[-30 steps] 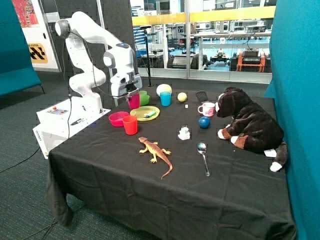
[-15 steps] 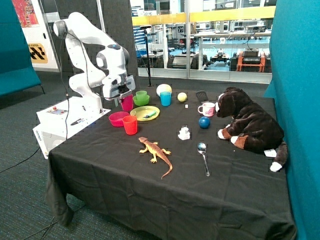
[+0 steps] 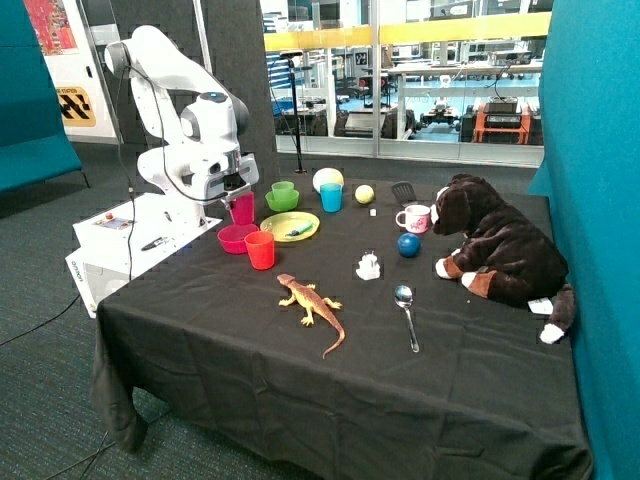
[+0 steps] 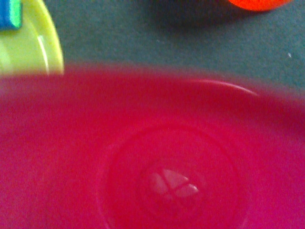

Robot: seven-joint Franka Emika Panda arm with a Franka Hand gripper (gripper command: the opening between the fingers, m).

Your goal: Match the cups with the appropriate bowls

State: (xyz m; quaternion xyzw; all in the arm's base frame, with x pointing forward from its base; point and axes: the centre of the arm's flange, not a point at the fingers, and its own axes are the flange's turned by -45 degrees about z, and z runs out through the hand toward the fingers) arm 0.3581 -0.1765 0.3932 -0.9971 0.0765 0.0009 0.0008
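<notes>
The gripper (image 3: 238, 190) holds the magenta-pink cup (image 3: 241, 208) in the air, closed on its upper rim, and the cup hangs directly above the magenta-pink bowl (image 3: 236, 238), not touching it. I take this bowl as the landmark. The red cup (image 3: 260, 250) stands just beside the bowl, on its side toward the front edge of the table, and the two seem almost touching. The yellow-green plate (image 3: 290, 227) lies near the bowl on the side toward the plush dog (image 3: 495, 250), and behind the plate the light green cup (image 3: 283, 189) already sits in the lime green bowl (image 3: 283, 200), so that pair seems done. In the wrist view the inside of the cup (image 4: 167, 167) fills nearly everything, with only a part of the plate (image 4: 28, 47) and of the red cup (image 4: 257, 4) at the edges, so the bowl below is hidden from this camera. I judge the step in hand is to lower the cup into the bowl. The risk is that the cup comes down off centre, lands on the bowl's rim and tips when released, or that the gripper pushes the red cup over because it stands so close. A release from too high may also let the light cup bounce out.
</notes>
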